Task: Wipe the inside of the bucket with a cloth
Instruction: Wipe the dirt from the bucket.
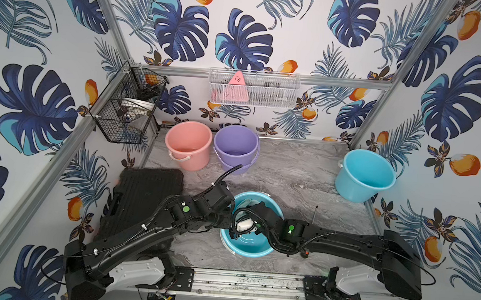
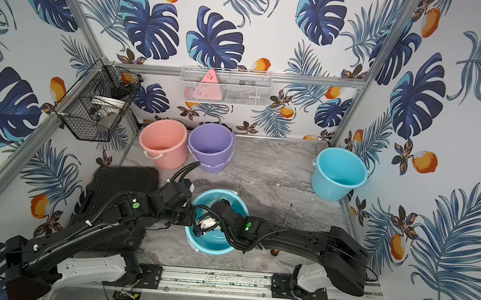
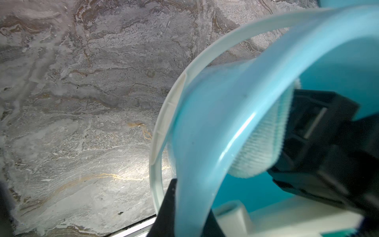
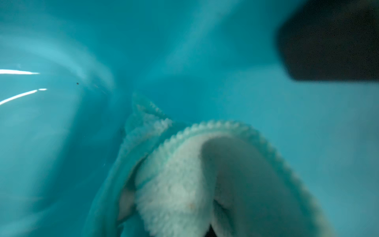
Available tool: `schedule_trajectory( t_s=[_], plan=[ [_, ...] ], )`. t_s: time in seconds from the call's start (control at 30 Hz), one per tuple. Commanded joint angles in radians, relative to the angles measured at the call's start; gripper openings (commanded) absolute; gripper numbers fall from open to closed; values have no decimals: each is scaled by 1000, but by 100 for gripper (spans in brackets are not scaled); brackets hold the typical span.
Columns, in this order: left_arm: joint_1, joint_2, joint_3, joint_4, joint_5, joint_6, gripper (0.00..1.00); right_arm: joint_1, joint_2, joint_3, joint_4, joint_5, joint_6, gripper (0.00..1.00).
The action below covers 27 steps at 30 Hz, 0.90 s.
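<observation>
Left end effector [image 3: 190,207] pinching bucket [image 1: 255,254] rim; right end effector [image 1: 247,205] inside, clamping cloth [image 4: 180,180].

White wallpaper with blue tropical leaves and orange fruit [image 1: 298,44] covers three walls around a grey marbled floor [image 1: 290,171], edged by aluminium rails [image 1: 339,82]

Cloth [image 4: 176,184] blurred, partly out of frame
</observation>
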Motion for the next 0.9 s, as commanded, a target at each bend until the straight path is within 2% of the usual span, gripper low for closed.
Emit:
schedule_trajectory(
  t_s=[0.0,0.13,0.47,0.87],
  plan=[
    [-2,-6,-1,37,11,2,0,-17,38,-12,79,-37,67,0],
    [-4,-10,-8,41,11,0,0,-56,80,-14,48,-116,166,0],
    [-3,-13,-9,39,8,-2,0,-86,170,20,-95,-225,306,0],
    [-6,0,-1,43,10,2,0,-86,-88,88,-261,-365,392,0]
  ],
)
